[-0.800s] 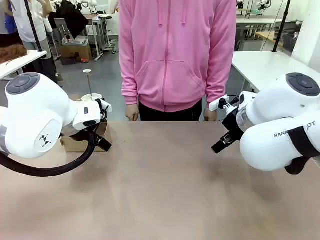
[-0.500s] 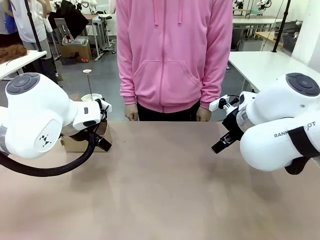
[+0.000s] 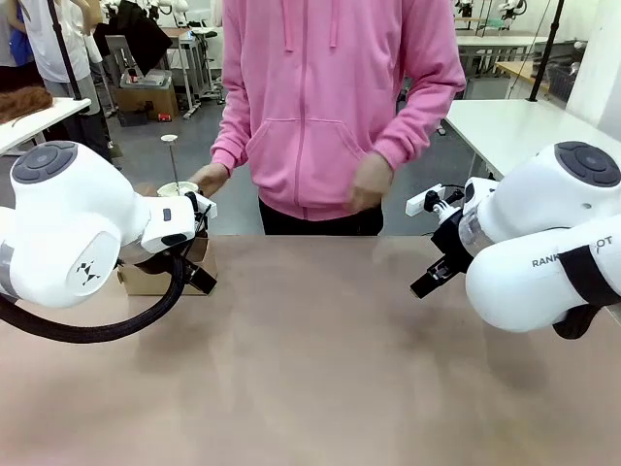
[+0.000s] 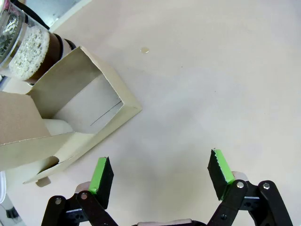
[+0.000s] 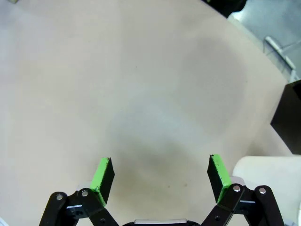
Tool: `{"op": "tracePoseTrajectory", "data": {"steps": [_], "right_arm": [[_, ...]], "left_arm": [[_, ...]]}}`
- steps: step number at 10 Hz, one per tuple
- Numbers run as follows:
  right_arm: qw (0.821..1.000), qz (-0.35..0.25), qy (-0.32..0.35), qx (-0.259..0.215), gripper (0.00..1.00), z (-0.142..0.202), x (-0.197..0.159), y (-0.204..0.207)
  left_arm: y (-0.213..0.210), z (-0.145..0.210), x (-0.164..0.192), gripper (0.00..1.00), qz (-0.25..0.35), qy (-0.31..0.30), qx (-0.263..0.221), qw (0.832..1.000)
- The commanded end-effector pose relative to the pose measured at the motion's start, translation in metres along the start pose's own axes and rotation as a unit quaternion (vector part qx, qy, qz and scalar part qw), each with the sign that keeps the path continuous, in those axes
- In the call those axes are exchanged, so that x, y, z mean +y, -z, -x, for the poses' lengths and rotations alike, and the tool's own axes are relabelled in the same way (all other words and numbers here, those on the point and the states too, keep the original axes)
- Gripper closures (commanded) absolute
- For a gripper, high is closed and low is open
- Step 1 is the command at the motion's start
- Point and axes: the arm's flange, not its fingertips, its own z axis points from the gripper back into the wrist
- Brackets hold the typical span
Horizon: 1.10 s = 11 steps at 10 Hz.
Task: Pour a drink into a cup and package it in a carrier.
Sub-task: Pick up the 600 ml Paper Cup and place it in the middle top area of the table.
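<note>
Front view: a person (image 3: 330,107) in a pink hooded sweatshirt stands at the far edge of the bare brown tabletop (image 3: 310,359). One of the person's hands (image 3: 209,179) is raised toward the robot's left side, and the other (image 3: 367,182) is blurred in front of the waist. The white left arm (image 3: 78,233) and white right arm (image 3: 543,252) flank the tabletop. A low brown cardboard carrier (image 3: 146,282) sits on the tabletop's left side, largely hidden behind the left arm.

Left wrist view: the left robot hand (image 4: 160,172) is spread wide and holds nothing. Its green pads (image 4: 98,173) are far apart above bare tabletop. The carrier (image 4: 66,80), seen here from above, shows its open compartments and folded cardboard walls. It lies up and to the left of the fingers, apart from them. Just beside its far corner stands a clear glass jug (image 4: 23,44) with a band of dark brown drink (image 4: 55,44) next to a pale foamy layer. In the front view the arm covers this corner.

Right wrist view: the right robot hand (image 5: 160,172) is equally wide and empty, above bare tabletop. The corner of a black box (image 5: 289,113) enters at the picture's right edge. Below it is a white rounded form (image 5: 268,174); whether it is a cup cannot be told.
</note>
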Motion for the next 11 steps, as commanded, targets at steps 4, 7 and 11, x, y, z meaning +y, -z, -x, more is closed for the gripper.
{"op": "tracePoseTrajectory", "data": {"steps": [4, 7, 11], "right_arm": [[0.999, -0.035, 0.005, -0.006, 0.00, -0.038, -0.037, -0.041], [0.996, -0.083, 0.022, -0.024, 0.00, -0.069, -0.119, -0.092], [0.964, -0.210, -0.066, -0.152, 0.00, -0.007, -0.236, -0.101]], "left_arm": [[0.000, 0.000, 0.000, 0.00, 0.000, 0.000, 0.000, 1.000], [0.000, 0.000, 0.000, 0.00, 0.000, 0.000, 0.000, 1.000], [0.000, 0.000, 0.000, 0.00, 0.000, 0.000, 0.000, 1.000]]}}
